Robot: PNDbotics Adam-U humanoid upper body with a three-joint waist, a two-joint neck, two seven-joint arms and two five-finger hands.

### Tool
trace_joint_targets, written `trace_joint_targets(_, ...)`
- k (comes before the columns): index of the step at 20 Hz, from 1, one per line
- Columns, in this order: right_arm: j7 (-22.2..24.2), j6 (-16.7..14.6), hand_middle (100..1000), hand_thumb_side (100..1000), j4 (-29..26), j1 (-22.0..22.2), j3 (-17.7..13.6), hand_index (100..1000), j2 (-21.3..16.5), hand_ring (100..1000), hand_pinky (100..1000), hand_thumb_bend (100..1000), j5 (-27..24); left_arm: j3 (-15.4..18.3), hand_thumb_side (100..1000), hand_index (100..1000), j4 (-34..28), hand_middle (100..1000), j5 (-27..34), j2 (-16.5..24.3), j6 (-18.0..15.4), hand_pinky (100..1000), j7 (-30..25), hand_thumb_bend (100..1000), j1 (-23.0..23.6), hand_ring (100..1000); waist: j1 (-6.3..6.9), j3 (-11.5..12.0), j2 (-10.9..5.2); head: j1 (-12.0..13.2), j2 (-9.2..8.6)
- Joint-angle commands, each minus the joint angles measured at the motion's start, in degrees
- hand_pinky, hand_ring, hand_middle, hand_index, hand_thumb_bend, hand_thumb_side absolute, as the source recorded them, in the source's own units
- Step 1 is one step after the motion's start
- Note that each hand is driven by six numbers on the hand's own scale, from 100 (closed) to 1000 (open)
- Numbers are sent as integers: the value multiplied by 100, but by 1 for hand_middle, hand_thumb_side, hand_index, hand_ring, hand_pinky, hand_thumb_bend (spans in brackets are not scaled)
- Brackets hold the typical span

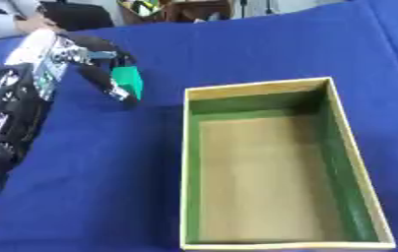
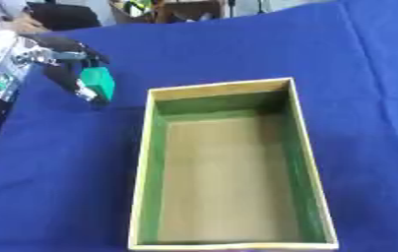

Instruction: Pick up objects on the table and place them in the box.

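1. Left of the box [image 1: 357,167], left hand [image 1: 99,59] curls round a green block [image 1: 129,81], partly hidden by fingers, above the blue-cloth counter [image 1: 263,49].
2. Box: rectangular, pale wood rim, green inner walls, brown floor; near edge in view.

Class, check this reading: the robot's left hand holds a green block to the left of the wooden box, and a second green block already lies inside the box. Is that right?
Not quite. The left hand does hold the green block left of the wooden box, but the left eye view shows the box holding nothing: only its bare floor and green inner walls.
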Motion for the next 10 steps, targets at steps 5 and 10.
trace_joint_targets(5,18,-7,672,870,-93,-36,-18,773,-141,814,743,100,-42,0,672,939,57,751,-94,81,3,489,-33,484,-36,676,-33,-8,-83,34,-56)
trace_joint_targets(10,26,-5,671,869,-93,-31,-13,773,-137,815,743,100,-45,-14,617,920,31,735,-118,84,37,458,-66,389,-36,648,-18,-3,-76,43,-41)
